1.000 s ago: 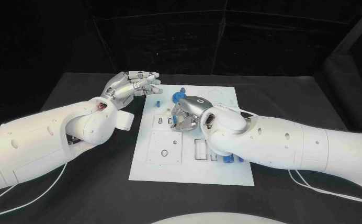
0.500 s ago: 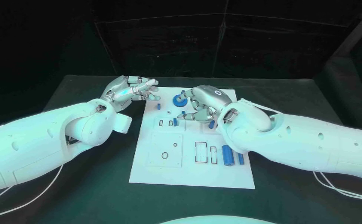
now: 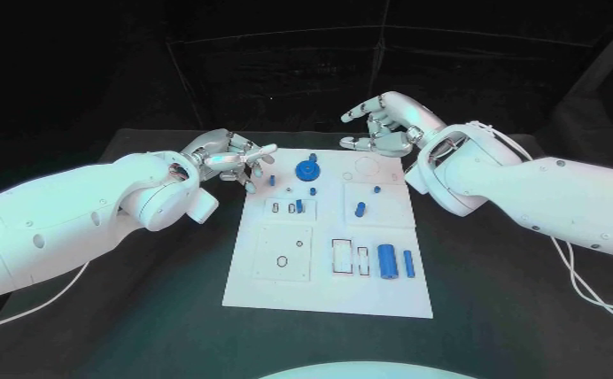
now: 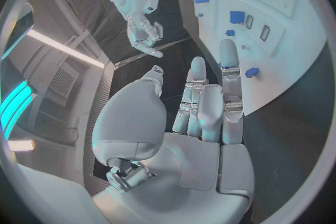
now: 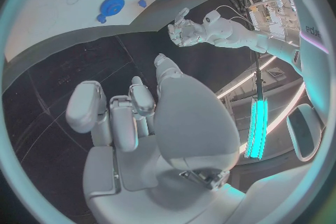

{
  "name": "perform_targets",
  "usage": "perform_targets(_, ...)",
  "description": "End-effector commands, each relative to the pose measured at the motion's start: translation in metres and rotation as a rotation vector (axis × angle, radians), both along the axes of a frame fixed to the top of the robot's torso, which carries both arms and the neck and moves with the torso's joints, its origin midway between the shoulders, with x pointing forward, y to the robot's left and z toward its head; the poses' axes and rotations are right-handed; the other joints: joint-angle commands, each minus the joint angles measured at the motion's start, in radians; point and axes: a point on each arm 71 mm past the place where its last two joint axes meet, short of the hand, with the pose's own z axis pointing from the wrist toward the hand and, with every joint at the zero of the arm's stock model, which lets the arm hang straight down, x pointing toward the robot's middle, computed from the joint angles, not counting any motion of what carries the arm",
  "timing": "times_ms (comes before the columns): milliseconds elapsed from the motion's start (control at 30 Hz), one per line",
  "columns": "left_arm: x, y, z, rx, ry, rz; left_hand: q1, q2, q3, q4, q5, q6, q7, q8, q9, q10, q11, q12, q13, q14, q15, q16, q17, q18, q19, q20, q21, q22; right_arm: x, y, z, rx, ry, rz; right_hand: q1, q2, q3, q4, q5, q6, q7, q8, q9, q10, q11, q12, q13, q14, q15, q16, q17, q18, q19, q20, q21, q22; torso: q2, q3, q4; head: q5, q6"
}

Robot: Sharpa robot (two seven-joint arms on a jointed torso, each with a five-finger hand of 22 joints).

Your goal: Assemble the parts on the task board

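fingers of both the left hand (image 3: 230, 159) and right hand (image 3: 387, 125) are spread, nothing held; a loose blue part (image 3: 387, 261) should be approached from above the board (image 3: 262, 286).

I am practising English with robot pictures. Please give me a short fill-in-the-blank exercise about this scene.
1. The board on the black table is ____ in colour.
2. The round gear on the board is ____ in colour.
3. The right hand holds ____.
4. The left hand is at the board's ____ edge in the head view.

Missing words: white; blue; nothing; left
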Motion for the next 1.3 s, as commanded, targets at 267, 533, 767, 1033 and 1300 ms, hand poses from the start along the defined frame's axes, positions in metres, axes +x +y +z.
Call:
perform_targets(267, 0.012, -0.018, 0.003, 0.517, 0.079, -0.069, 0.047, 0.048, 0.056, -0.002, 0.006, -0.033, -0.030, 0.137, 0.120, -0.009, -0.029, 0.347, 0.354, 0.114, -0.030, 0.196, 0.335, -0.078, 0.061, -0.030, 0.642, 0.686, 0.011, -0.019, -0.001, 0.057, 0.084, -0.035, 0.002, 0.011, -0.007, 0.000, 0.007, 0.008, -0.003, 0.005, 0.001, -0.005, -0.002, -0.006, -0.002, 0.064, -0.001, -0.005, 0.096, 0.010, -0.007, 0.001, -0.006, -0.003, -0.015, 0.0102, -0.0070, 0.006, -0.007)
perform_targets(533, 0.017, -0.041, 0.001, 0.719, 0.100, -0.111, -0.059, 0.027, -0.014, 0.000, -0.002, -0.064, -0.031, 0.182, 0.169, 0.009, -0.031, 0.431, 0.458, 0.114, -0.029, 0.196, 0.335, -0.094, 0.062, -0.030, 0.774, 0.841, 0.013, -0.024, -0.003, 0.042, 0.110, -0.042, -0.003, 0.012, -0.015, 0.001, 0.011, 0.010, -0.004, 0.007, 0.001, -0.005, -0.003, -0.007, -0.005, 0.063, -0.002, -0.008, 0.092, 0.011, -0.008, 0.000, -0.008, -0.006, -0.018, 0.0110, -0.0079, 0.009, -0.012)
perform_targets(767, 0.022, -0.062, 0.000, 0.780, 0.093, -0.129, -0.065, 0.053, -0.069, -0.001, -0.002, -0.079, -0.035, 0.220, 0.215, 0.039, -0.037, 0.497, 0.542, 0.114, -0.031, 0.196, 0.335, -0.101, 0.060, -0.031, 0.827, 0.905, 0.015, -0.022, -0.005, 0.034, 0.124, -0.041, -0.004, 0.012, -0.018, 0.001, 0.013, 0.010, -0.004, 0.008, 0.001, -0.005, -0.003, -0.008, -0.006, 0.063, -0.002, -0.009, 0.091, 0.011, -0.009, -0.001, -0.010, -0.008, -0.017, 0.0110, -0.0076, 0.012, -0.013)
perform_targets(1033, 0.025, -0.081, -0.004, 0.821, 0.107, -0.165, -0.072, 0.079, -0.095, 0.000, 0.000, -0.093, -0.036, 0.234, 0.238, 0.041, -0.037, 0.511, 0.563, 0.114, -0.031, 0.196, 0.335, -0.103, 0.058, -0.029, 0.847, 0.931, 0.017, -0.020, -0.006, 0.029, 0.135, -0.044, -0.004, 0.016, -0.026, 0.001, 0.027, 0.010, -0.005, 0.010, 0.000, -0.006, -0.004, -0.010, -0.010, 0.063, -0.003, -0.011, 0.089, 0.012, -0.010, -0.002, -0.013, -0.013, -0.016, 0.0106, -0.0094, 0.013, -0.015)
perform_targets(1300, 0.026, -0.097, -0.008, 0.849, 0.123, -0.206, -0.064, 0.090, -0.101, -0.001, 0.002, -0.097, -0.036, 0.240, 0.247, 0.043, -0.036, 0.517, 0.574, 0.114, -0.031, 0.196, 0.335, -0.105, 0.057, -0.029, 0.855, 0.941, 0.020, -0.018, -0.008, 0.026, 0.143, -0.049, -0.003, 0.018, -0.028, 0.000, 0.031, 0.011, -0.006, 0.010, 0.000, -0.006, -0.004, -0.010, -0.010, 0.063, -0.003, -0.011, 0.088, 0.012, -0.010, -0.002, -0.014, -0.014, -0.015, 0.0097, -0.0083, 0.013, -0.018)
